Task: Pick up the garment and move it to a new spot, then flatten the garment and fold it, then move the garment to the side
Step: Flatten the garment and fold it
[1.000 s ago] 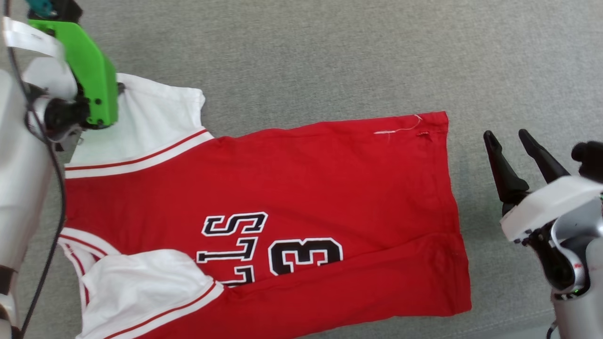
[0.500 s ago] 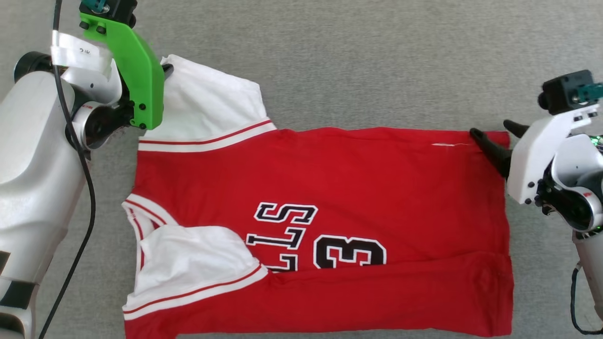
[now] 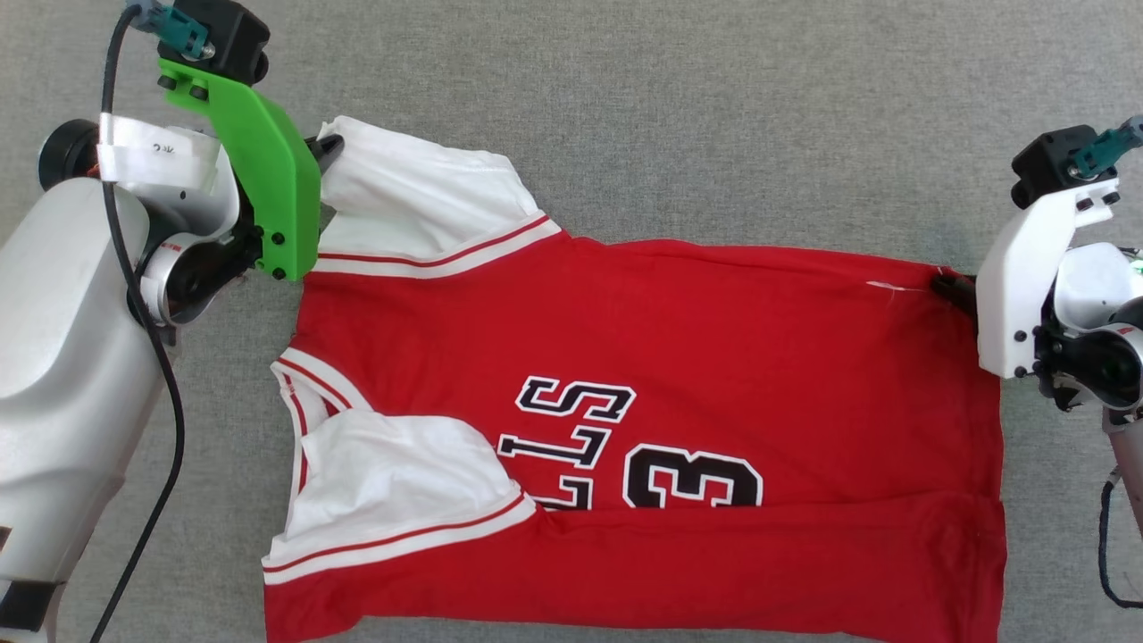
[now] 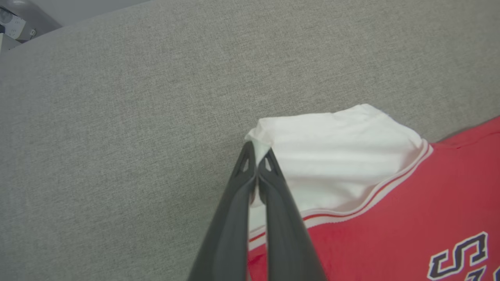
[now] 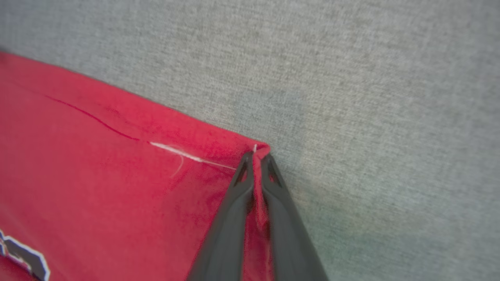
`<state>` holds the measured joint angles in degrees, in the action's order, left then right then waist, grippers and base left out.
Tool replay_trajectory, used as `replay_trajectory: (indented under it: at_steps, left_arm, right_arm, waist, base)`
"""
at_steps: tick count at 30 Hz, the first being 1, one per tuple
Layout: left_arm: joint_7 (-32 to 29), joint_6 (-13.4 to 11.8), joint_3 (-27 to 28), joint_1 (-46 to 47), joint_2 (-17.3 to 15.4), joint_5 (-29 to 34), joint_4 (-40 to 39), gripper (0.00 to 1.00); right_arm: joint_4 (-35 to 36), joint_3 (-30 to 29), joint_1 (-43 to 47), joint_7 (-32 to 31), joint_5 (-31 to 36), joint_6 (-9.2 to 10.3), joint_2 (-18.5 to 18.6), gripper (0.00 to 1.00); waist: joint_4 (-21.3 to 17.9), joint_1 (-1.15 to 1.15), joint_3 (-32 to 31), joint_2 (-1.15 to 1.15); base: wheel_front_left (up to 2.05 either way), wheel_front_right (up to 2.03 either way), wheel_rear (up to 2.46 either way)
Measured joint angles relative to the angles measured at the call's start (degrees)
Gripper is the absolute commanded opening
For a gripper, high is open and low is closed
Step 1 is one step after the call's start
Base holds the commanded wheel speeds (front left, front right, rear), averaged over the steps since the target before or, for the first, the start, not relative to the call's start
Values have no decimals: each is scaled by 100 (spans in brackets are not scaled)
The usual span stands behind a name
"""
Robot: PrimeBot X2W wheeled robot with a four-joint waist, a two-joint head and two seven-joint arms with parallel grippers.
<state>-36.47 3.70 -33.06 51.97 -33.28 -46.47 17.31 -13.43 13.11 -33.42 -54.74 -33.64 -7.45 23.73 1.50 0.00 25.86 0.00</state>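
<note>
Head view: a red jersey shirt [image 3: 679, 339] with white short sleeves, striped trim and black white-outlined letters and a number lies spread on the grey cloth-covered desk [image 3: 714, 107]. Its collar is toward the robot's left and its hem toward the right. The near white sleeve [image 3: 402, 482] is folded onto the front and covers part of the letters. The left jaws, below a green plastic bracket [image 3: 259, 170], meet the outer corner of the far white sleeve [image 3: 420, 205]. The right jaws, beside a white plastic bracket [image 3: 1027, 268], are at the far hem corner [image 3: 929, 281].

Left wrist view: the two dark fingers [image 4: 234, 218] are pressed together, pinching the tip of the far white sleeve, which is slightly raised off the desk.

Right wrist view: the right arm's dark fingers [image 5: 230, 222] are closed on the red hem corner, with cloth caught between them. A loose white thread [image 5: 183, 153] runs along the far side edge up to the pinched corner.
</note>
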Motion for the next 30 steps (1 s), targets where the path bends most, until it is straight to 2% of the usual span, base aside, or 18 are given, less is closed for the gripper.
replay_trajectory:
  at_steps: [10, 18, 27, 30]
  left_arm:
    - [565, -160, 341, -713, -80, -355, -159, 0]
    - [1243, -566, 754, -2139, -142, -773, -697, 0]
    - [1688, -1147, 989, -4041, -288, -1122, -1481, 0]
    - [1779, -1259, 1015, -4570, -282, -1299, -1617, 0]
  right_arm:
    - [305, -552, 361, 923, 151, -2, -218, 0]
    - [749, -762, 1575, 1324, 266, -2, -396, 0]
    - [1076, -918, 2767, 1875, 311, -2, -709, 0]
    - [1099, -968, 3079, 1931, 322, -2, -791, 0]
  waist:
    - [31, 0, -556, 0]
    - [87, 0, -1210, 0]
    - [138, 0, -1736, 0]
    - [151, 0, -1806, 0]
  base:
    - [0, 0, 0]
    - [0, 0, 0]
    - [0, 0, 0]
    - [0, 0, 0]
